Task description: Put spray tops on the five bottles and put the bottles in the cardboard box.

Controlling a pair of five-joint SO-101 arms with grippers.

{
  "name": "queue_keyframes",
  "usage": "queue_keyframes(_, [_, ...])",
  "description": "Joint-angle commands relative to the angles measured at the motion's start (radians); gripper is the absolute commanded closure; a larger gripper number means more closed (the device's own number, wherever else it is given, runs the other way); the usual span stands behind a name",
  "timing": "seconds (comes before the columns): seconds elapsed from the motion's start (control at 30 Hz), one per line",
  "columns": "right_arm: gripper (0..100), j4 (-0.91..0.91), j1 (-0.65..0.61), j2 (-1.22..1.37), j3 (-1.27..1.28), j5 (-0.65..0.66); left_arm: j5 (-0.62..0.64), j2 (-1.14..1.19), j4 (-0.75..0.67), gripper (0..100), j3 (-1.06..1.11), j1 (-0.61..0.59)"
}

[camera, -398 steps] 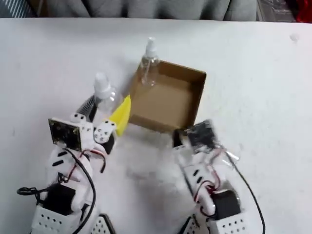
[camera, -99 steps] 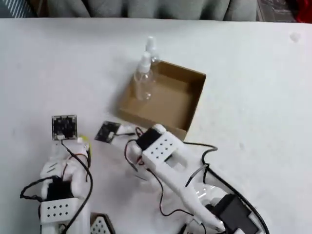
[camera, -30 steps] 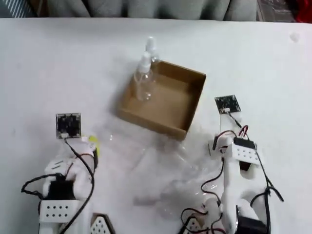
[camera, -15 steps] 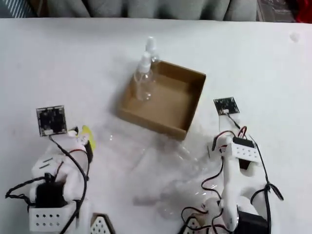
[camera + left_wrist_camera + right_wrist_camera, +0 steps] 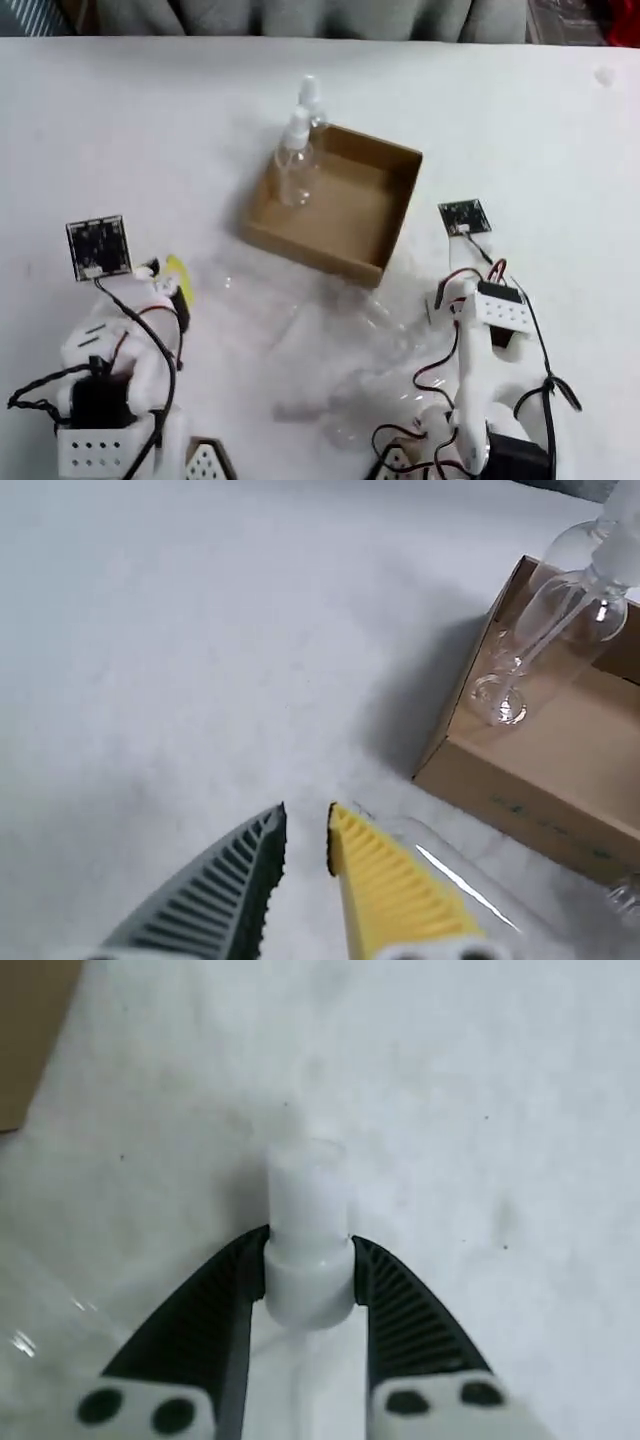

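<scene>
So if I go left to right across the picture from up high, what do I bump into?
Left gripper → cardboard box → right arm.

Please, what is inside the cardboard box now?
A capped clear bottle stands in one corner of the cardboard box. A second bottle is behind it, its base covered, so I cannot tell whether it is inside.

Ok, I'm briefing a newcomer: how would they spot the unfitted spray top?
Find the cardboard box mid-table, then the right gripper off its right side. It clamps a white spray top; the other tops are fitted on bottles standing at the box.
</scene>
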Motion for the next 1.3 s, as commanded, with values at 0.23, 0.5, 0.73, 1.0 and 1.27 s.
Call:
queue_keyframes(0.23, [98.2, -0.012, 0.01, 0.002, -0.04, -0.002, 0.018, 0.432, 0.044, 92, -0.327, 0.015])
queue_keyframes(0.5, [98.2, -0.012, 0.01, 0.002, -0.04, 0.0, 0.235, 0.65, 0.061, 89, -0.402, 0.179])
queue_keyframes(0.73, [98.2, -0.012, 0.01, 0.002, -0.04, 0.0, 0.282, 0.776, 0.054, 65, -0.404, 0.265])
queue_keyframes(1.0, [98.2, -0.012, 0.01, 0.002, -0.04, 0.0, 0.284, 0.986, -0.021, 64, -0.404, 0.26])
queue_keyframes(1.27, [98.2, -0.012, 0.01, 0.002, -0.04, 0.0, 0.336, 1.09, -0.069, 65, -0.404, 0.26])
